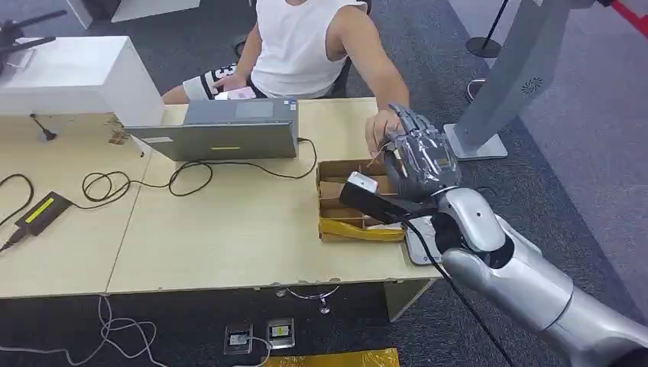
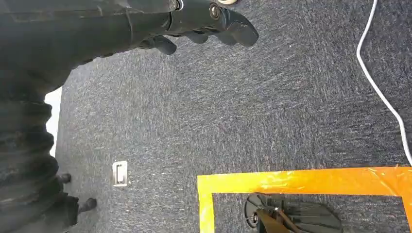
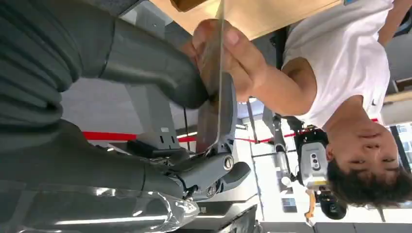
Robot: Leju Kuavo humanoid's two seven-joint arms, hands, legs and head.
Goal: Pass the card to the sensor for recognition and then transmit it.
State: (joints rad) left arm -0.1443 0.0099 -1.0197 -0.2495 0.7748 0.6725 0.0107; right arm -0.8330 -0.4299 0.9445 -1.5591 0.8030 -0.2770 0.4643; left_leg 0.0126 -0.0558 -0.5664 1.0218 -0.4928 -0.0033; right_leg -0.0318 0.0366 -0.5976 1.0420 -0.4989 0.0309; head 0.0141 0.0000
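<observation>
Handover stage. Right hand [image 3: 194, 126] pinches card [image 3: 216, 104] between thumb and fingers, raised beside cardboard box [image 1: 336, 195] at table [image 1: 229, 237] edge. Person's hand [image 3: 228, 53] grips card's far end. Judgement: hold steady, loosen grip only once person holds firmly. Left hand [image 2: 204, 22] hangs over carpet, fingers open, holding nothing.

Cardboard box [image 1: 341, 200], open, divided, just beside the robot hand [image 1: 422, 157]. Laptop [image 1: 229, 130], grey, lid open, well apart from it on the counter [image 1: 221, 237]. Black power adapter [image 1: 43, 212], farther off. Yellow floor tape [image 2: 301, 180] on grey carpet [image 2: 243, 107].
</observation>
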